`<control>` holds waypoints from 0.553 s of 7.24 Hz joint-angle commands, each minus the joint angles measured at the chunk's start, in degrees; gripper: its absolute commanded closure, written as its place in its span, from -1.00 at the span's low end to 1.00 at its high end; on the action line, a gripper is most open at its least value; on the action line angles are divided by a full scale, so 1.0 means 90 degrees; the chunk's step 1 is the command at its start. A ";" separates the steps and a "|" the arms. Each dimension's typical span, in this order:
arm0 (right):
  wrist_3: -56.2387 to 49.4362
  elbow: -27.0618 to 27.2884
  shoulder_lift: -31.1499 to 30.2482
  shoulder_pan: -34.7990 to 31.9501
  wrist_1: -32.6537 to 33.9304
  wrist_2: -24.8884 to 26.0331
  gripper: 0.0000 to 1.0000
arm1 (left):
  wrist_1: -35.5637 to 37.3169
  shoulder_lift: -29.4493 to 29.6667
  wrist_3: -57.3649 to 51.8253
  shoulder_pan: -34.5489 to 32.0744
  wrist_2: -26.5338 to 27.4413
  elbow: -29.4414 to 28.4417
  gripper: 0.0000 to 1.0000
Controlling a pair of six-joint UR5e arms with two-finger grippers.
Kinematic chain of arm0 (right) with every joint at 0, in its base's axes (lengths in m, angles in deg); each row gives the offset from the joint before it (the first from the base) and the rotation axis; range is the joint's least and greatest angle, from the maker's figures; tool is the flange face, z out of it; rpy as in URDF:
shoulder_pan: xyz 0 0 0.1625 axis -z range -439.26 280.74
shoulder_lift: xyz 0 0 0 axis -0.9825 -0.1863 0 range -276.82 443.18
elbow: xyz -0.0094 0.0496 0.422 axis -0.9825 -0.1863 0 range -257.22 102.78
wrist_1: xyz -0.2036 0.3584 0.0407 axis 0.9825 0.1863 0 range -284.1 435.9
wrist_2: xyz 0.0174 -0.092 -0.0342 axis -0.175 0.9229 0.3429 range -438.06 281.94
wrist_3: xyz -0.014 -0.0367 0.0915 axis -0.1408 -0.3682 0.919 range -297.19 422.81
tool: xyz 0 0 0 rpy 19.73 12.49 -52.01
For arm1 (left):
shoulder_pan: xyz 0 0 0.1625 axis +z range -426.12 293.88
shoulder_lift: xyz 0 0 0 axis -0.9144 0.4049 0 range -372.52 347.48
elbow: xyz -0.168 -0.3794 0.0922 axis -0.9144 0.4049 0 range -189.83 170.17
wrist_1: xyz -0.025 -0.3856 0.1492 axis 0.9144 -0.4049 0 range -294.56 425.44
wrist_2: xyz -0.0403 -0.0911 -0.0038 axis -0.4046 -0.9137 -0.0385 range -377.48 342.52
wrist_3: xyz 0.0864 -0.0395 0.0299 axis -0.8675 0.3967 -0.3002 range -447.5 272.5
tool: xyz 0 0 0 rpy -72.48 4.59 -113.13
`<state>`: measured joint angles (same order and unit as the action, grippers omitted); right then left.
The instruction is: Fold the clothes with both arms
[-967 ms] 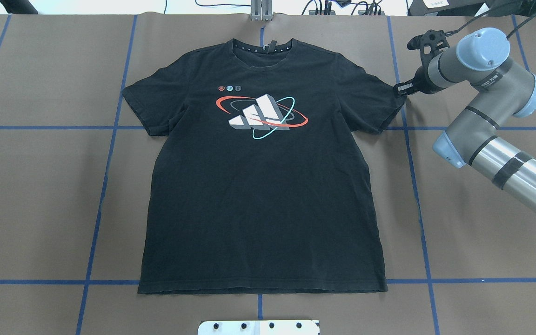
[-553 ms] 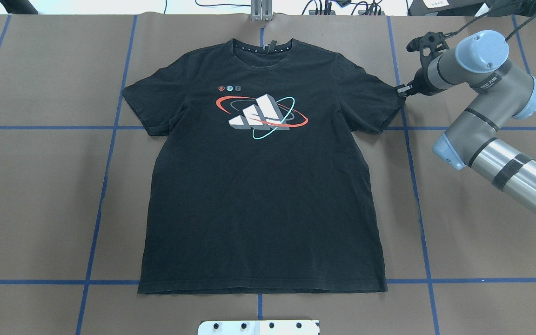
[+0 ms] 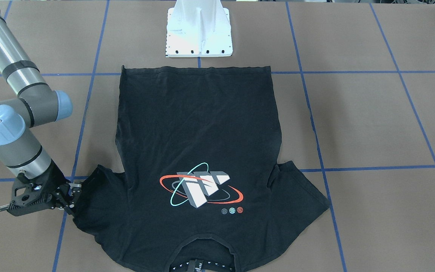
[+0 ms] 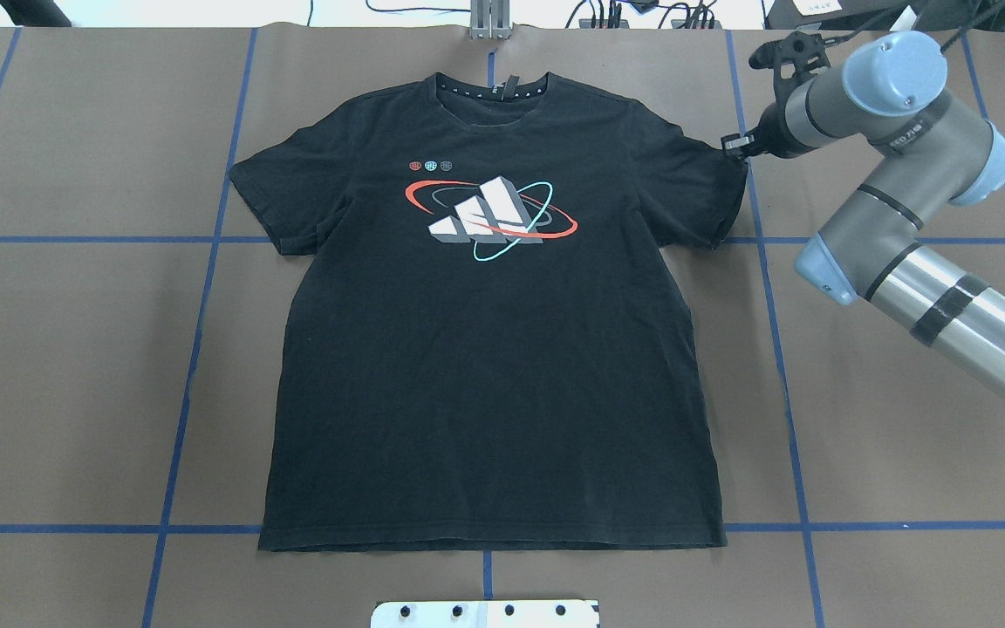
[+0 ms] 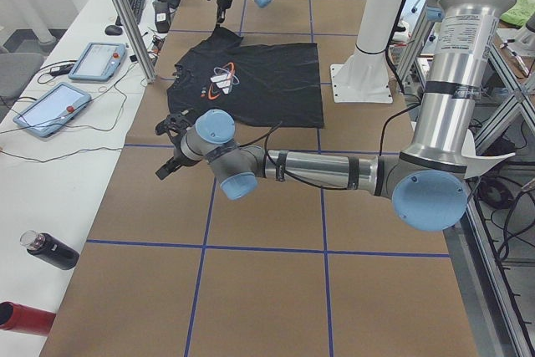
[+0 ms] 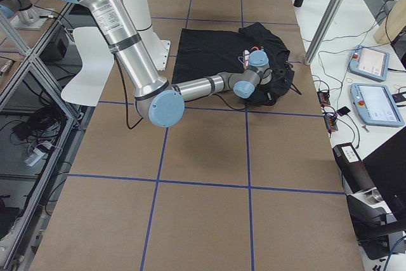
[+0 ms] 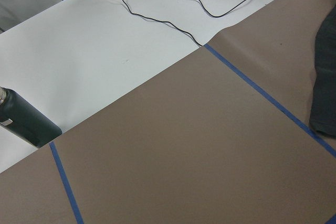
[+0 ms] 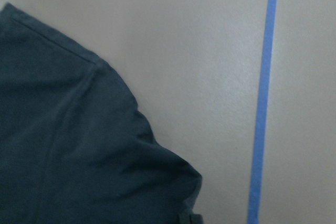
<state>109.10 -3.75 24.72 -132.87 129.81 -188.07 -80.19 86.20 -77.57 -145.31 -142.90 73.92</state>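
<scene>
Right gripper (image 4: 734, 144): clamped on T-shirt (image 4: 494, 349) sleeve hem, fingertips hidden in cloth.
Left gripper (image 5: 167, 150): small, side-on; closure can't be judged.

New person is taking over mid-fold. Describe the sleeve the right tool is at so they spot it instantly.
Find the black T-shirt spread graphic-up on the brown table. From its collar end, go to the sleeve on the overhead view's right, where the right tool meets the cuff corner. The other sleeve lies flat and untouched; this one is puckered at the tool.
</scene>
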 commanded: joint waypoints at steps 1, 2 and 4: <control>0.0907 0.0575 0.0701 0.0338 0.1416 0.0491 1.00 | 0.0000 0.0008 0.0000 0.0000 0.0000 -0.0008 -0.99; 0.1395 0.0490 0.1111 0.0737 0.1693 0.1085 1.00 | 0.0000 0.0017 0.0000 0.0000 0.0000 0.0001 -0.99; 0.2091 -0.0258 0.1969 0.1266 0.1774 0.1693 1.00 | 0.0000 0.0037 0.0000 0.0019 0.0000 -0.0008 -0.99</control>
<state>124.26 -2.01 37.57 -124.42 144.95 -176.35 -80.19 86.39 -77.57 -145.22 -142.90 73.90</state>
